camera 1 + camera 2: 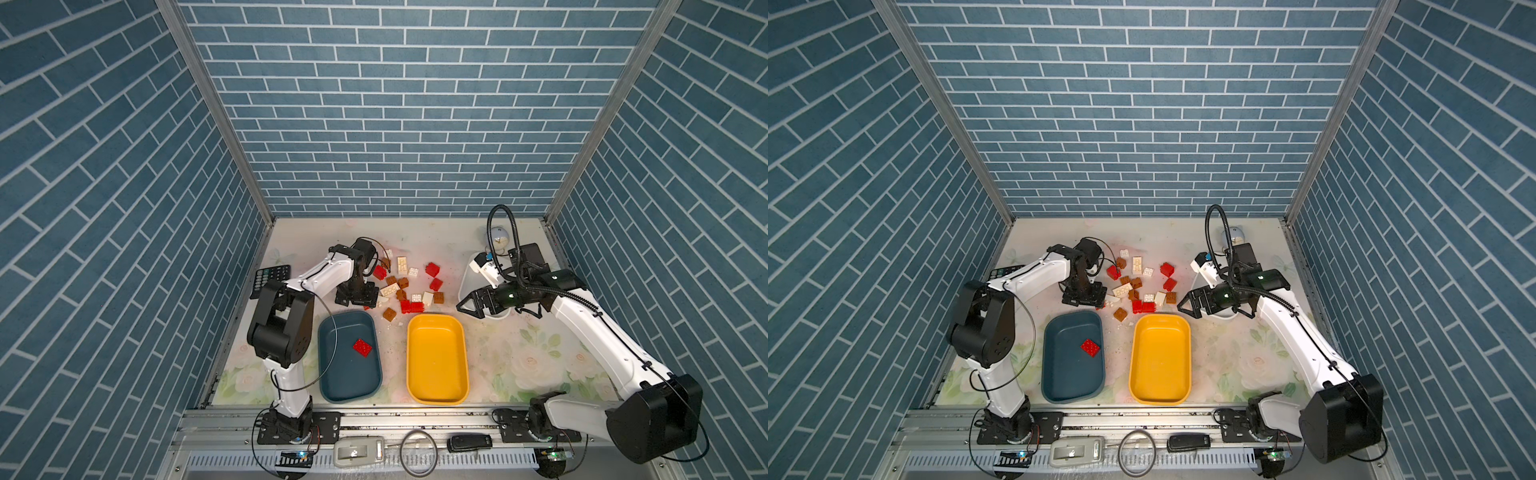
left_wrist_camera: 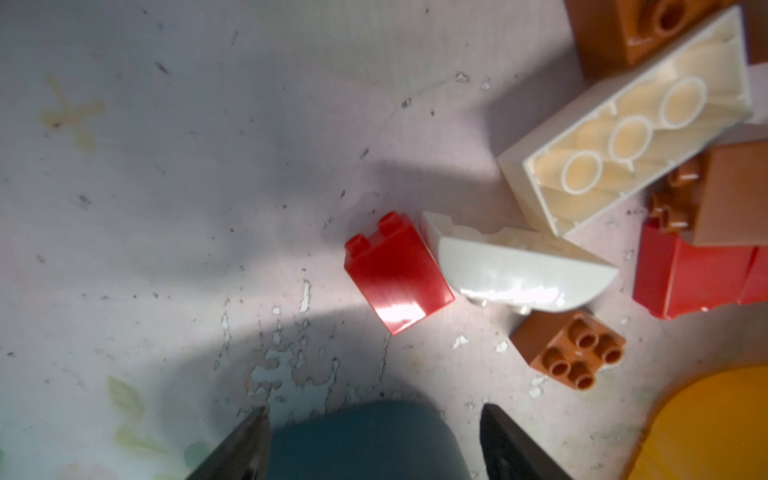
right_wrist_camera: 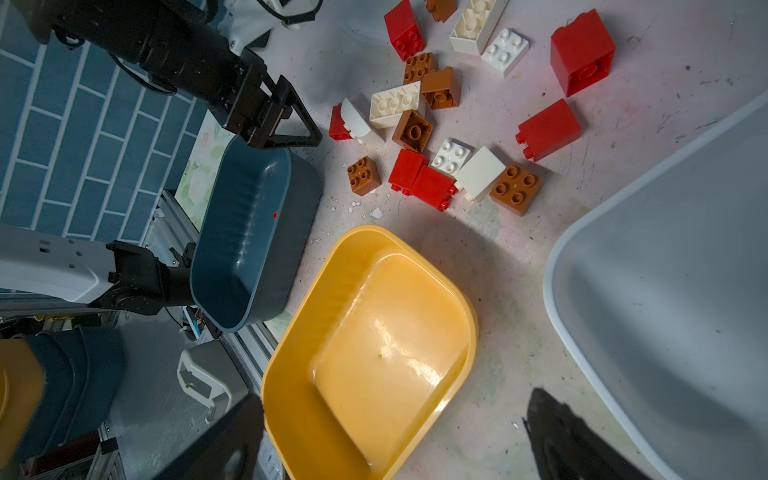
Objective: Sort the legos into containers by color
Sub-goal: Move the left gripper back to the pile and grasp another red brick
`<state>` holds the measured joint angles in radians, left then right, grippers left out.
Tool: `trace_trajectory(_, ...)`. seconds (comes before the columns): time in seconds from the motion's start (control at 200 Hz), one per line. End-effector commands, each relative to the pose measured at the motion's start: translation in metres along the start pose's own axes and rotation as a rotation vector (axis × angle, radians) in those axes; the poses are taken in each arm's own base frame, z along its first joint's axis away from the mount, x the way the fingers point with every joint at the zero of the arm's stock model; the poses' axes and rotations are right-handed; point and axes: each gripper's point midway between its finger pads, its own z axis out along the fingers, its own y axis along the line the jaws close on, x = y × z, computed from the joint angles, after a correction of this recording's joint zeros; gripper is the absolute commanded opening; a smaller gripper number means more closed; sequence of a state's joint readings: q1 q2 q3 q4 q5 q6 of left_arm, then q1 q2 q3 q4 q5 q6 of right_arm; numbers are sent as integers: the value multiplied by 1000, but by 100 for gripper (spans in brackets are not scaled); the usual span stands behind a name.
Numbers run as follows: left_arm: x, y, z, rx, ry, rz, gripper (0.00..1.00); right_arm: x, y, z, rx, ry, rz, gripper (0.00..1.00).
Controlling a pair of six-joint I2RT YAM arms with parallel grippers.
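The legos (image 1: 409, 291) (image 1: 1142, 289), red, cream-white and brown, lie in a loose pile behind the containers. One flat red lego (image 1: 363, 347) (image 1: 1090, 347) rests inside the dark teal tray (image 1: 345, 378) (image 1: 1067, 378). The yellow tray (image 1: 436, 365) (image 3: 374, 332) holds nothing. My left gripper (image 1: 357, 298) (image 2: 374, 415) is open and empty over the teal tray's far rim, close to a small red lego (image 2: 397, 274) lying beside a curved white one (image 2: 519, 270). My right gripper (image 1: 467, 309) (image 3: 395, 399) is open and empty by the yellow tray's far right corner. The right arm partly hides the white tray (image 1: 467, 282) (image 3: 665, 291).
A black calculator (image 1: 270, 278) lies at the far left by the wall. A grey device (image 1: 357, 451), a cable ring (image 1: 417, 453) and a black remote (image 1: 469, 442) sit on the front rail. Blue brick-pattern walls close in three sides.
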<state>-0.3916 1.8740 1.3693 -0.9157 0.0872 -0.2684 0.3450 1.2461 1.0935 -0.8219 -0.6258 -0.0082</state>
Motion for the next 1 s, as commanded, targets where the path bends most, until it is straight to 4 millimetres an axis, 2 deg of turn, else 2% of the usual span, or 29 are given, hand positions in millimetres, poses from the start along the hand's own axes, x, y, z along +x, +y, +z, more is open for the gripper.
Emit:
trace_trajectory(0.0, -11, -7, 12, 16, -13, -39, 79, 3, -1, -1, 17, -2, -48, 99)
trace_trajectory(0.21, -19, -8, 30, 13, -18, -92, 77, 6, -5, 0, 25, 6, -47, 99)
trace_trajectory(0.445, -32, 9, 38, -77, -50, -127, 72, 7, -5, 2, 25, 9, -47, 99)
trace_trajectory(0.595, -25, 19, 39, -126, -26, -110, 70, 7, -5, 1, 26, 6, -47, 99)
trace_trajectory(0.84, -19, 19, 35, -125, -8, -101, 70, 7, -5, 1, 18, 8, -46, 99)
trace_trajectory(0.995, -16, 28, 35, -138, -16, -126, 69, 7, -6, 0, 23, 9, -51, 99)
